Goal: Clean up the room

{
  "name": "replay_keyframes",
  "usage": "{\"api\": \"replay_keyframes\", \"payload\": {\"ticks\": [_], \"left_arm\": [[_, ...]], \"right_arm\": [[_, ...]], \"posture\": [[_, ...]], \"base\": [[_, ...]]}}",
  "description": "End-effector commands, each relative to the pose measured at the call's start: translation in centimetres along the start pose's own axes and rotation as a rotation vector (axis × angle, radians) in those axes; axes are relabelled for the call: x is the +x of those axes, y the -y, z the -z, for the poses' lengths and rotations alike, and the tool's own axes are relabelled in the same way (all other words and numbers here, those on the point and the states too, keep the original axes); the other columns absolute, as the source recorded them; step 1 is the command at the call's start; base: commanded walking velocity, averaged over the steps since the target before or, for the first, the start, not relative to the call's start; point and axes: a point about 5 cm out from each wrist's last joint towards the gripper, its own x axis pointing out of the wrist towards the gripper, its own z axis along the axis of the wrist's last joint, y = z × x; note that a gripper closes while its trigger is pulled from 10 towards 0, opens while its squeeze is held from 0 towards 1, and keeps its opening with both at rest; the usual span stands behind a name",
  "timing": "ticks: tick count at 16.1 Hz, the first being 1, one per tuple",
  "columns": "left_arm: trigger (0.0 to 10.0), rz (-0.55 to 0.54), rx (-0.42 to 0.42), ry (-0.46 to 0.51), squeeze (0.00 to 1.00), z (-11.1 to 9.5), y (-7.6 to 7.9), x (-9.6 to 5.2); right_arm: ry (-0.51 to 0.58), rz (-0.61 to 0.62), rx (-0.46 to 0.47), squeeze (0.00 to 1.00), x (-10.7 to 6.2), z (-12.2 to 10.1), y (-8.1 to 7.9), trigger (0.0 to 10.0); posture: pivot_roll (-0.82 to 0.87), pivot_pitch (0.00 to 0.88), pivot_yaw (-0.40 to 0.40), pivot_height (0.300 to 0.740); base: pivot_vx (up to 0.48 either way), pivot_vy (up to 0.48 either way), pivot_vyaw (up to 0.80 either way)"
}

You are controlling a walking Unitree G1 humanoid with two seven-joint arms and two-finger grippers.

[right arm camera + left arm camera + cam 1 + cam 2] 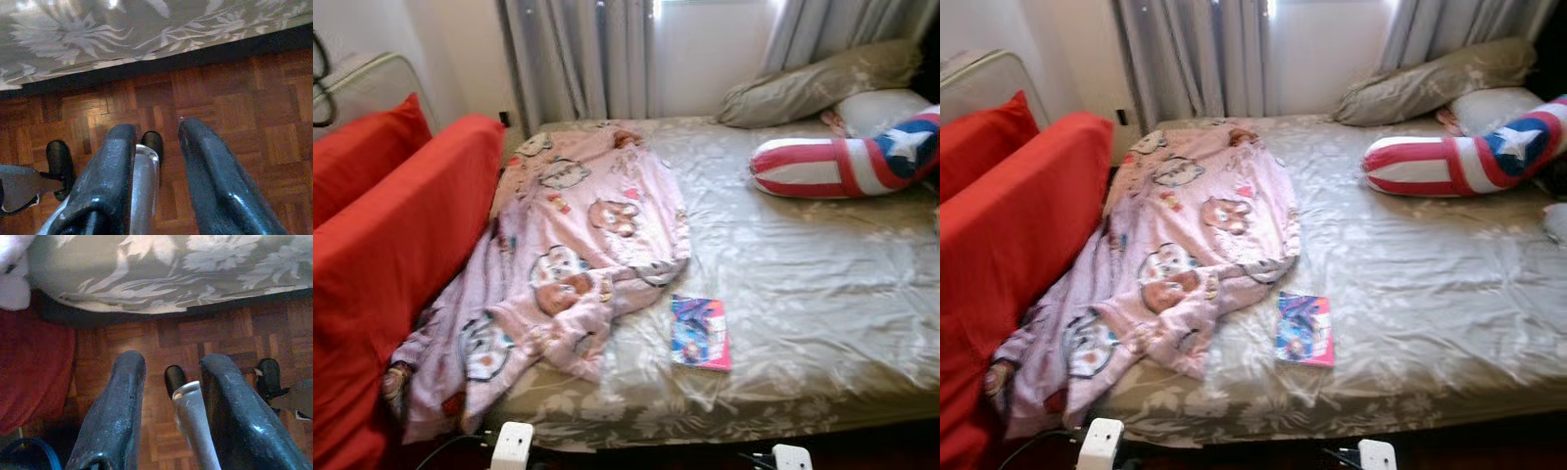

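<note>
Here, both arms hang low at the bed's foot: left gripper (pixel 166 396) and right gripper (pixel 156 161) each point down at the parquet floor (pixel 234 98), fingers apart, gripping nothing, with the bed's flowered edge just beyond them. Nearest item on the bed (pixel 803 264) is the bright book (pixel 701 333), lying flat near the foot edge at about 12 o'clock from me, slightly toward 1; long axis runs roughly 12 to 6, so it sits end-on. I judge my right arm the nearer one, though the margin is small; the book lies up and forward of the fingers, well apart from both. At 11 o'clock the pink cartoon blanket (pixel 573 264) sprawls crumpled, its lower end spilling off the bed's corner beside the red sofa (pixel 391 255) at 9. Farther, at 2 o'clock, the striped star cushion (pixel 847 162); beyond it, pillows (pixel 813 83) against the curtains (pixel 578 59).
</note>
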Motion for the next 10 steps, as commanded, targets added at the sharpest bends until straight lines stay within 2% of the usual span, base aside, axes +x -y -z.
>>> {"api": "replay_keyframes", "payload": {"ticks": [1,4,7,10], "left_arm": [[10.0,0.012,0.01,-0.002,0.0,-0.2,0.5,0.1],[10.0,0.009,0.007,-0.002,0.0,-0.3,0.5,0.2],[10.0,0.005,0.006,0.001,0.0,-0.4,0.4,0.2],[10.0,0.005,0.004,0.006,0.0,-0.4,0.3,0.2]], "right_arm": [[0.01,0.003,-0.001,0.0,0.1,-0.4,-0.3,10.0],[0.01,-0.022,-0.005,0.0,0.5,-0.6,-2.7,10.0],[0.007,-0.032,-0.01,0.0,0.6,-0.5,-3.7,10.0],[0.009,-0.032,-0.013,0.0,0.6,-0.6,-3.8,10.0]], "posture": [[0.02,0.0,0.019,0.74],[0.02,0.0,0.019,0.74],[0.02,0.0,0.02,0.74],[0.02,0.0,0.02,0.74]], "base": [[0.0,-0.454,0.0],[0.0,-0.087,0.0],[0.0,0.0,0.0],[0.0,0.0,0.0]]}}
